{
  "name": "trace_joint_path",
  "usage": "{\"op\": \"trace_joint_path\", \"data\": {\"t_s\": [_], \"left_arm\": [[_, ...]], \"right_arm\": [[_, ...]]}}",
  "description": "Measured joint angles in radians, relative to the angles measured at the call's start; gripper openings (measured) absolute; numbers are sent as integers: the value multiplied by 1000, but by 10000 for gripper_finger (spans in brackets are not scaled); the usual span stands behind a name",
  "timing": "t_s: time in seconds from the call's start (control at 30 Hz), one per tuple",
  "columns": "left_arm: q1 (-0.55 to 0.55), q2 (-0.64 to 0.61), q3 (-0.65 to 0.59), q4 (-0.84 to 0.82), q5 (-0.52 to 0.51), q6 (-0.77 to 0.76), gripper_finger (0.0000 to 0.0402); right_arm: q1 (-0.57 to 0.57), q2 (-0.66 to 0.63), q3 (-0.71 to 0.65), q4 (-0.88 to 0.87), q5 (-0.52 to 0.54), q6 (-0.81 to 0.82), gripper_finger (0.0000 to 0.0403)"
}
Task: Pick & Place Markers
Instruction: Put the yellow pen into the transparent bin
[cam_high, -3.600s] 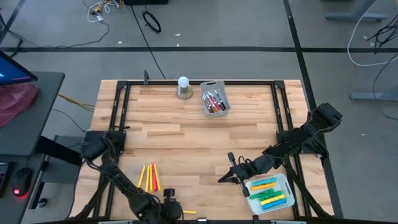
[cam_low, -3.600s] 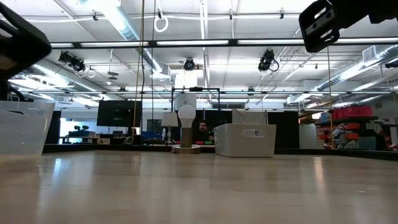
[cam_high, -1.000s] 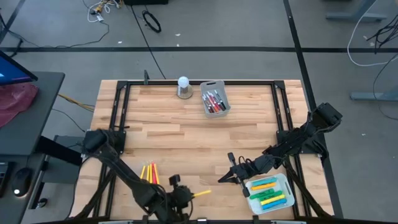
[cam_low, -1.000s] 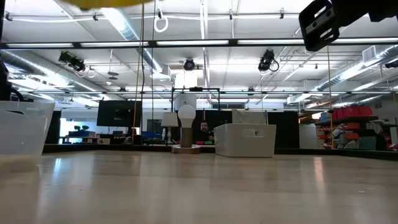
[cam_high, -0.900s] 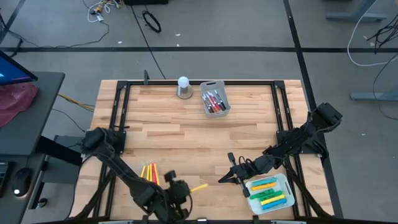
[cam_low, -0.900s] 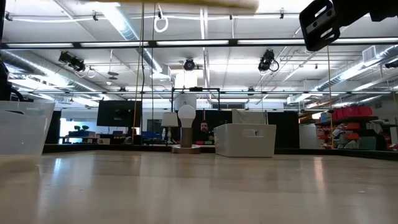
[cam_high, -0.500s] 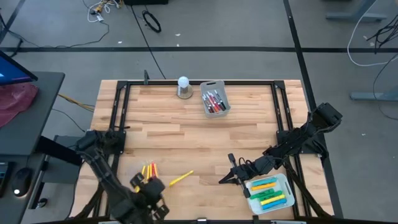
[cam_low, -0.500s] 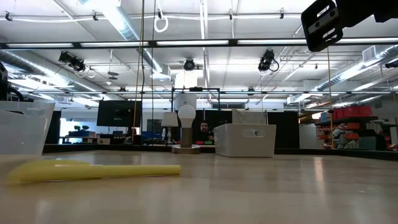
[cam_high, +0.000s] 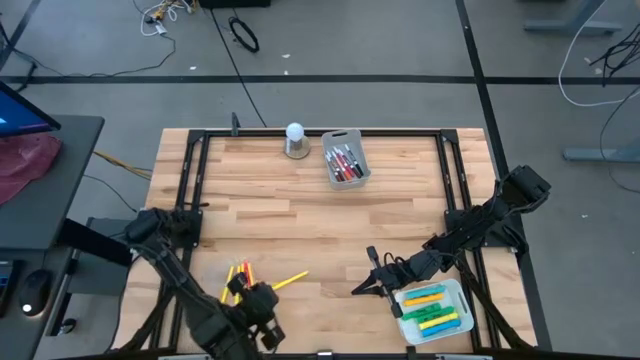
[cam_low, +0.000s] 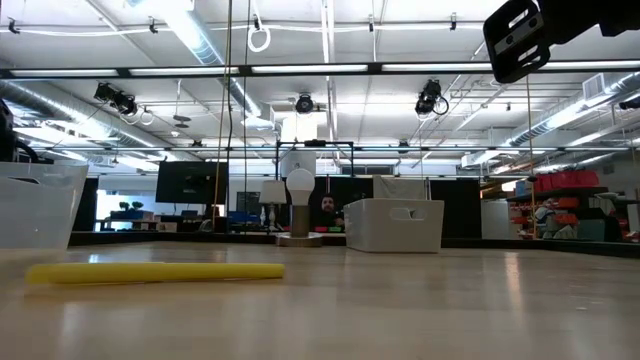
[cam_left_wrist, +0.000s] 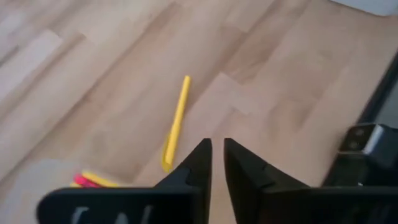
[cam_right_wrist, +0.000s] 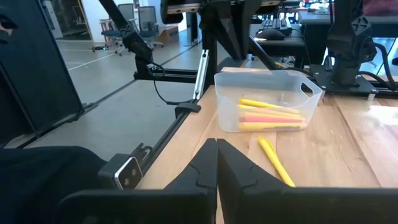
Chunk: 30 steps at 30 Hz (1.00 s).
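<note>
One yellow marker (cam_high: 290, 281) (cam_left_wrist: 176, 121) (cam_low: 155, 271) lies flat on the wooden table near the front, touched by nothing. My left gripper (cam_high: 262, 297) (cam_left_wrist: 217, 152) hovers just left of it and nearer the front edge. A narrow gap shows between its fingers, and nothing is in it. Beside it, more yellow and red markers (cam_high: 238, 280) lie in a clear bin (cam_right_wrist: 267, 102). My right gripper (cam_high: 356, 289) (cam_right_wrist: 216, 146) waits shut and bare at the front right. Beside it stands a clear bin (cam_high: 460, 300) of green, yellow and orange markers.
A grey bin (cam_high: 346, 160) with red and dark markers stands at the far edge. A white ball on a grey base (cam_high: 295, 140) is just left of it. A black frame rail (cam_high: 300, 131) borders the table. Bare wood lies across the middle.
My left gripper held the yellow marker in the air near the front edge, then let it go. The marker fell and now lies still on the table. The gripper has gone toward the table's left edge, then come part of the way back.
</note>
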Motion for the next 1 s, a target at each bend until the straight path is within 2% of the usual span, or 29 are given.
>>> {"op": "trace_joint_path", "data": {"t_s": [0.17, 0.4, 0.57, 0.7, 0.8, 1.0], "left_arm": [[45, 0, 0, 13, -5, 97, 90], [96, 41, 0, 76, -71, 219, 165], [143, 115, 0, 91, -23, 264, 206], [191, 178, 0, 98, 89, 322, 210], [223, 207, -10, 105, 119, 364, 203], [267, 190, -186, 246, 238, 426, 200]], "right_arm": [[0, 0, 0, -5, 0, 0, 4], [4, 0, 0, -21, 0, 6, 4], [14, 0, 0, -25, 1, 7, 4], [26, 0, 0, -23, 0, 7, 4], [34, 0, 0, -23, 1, 7, 4], [54, 0, 0, -22, 1, 7, 4]]}}
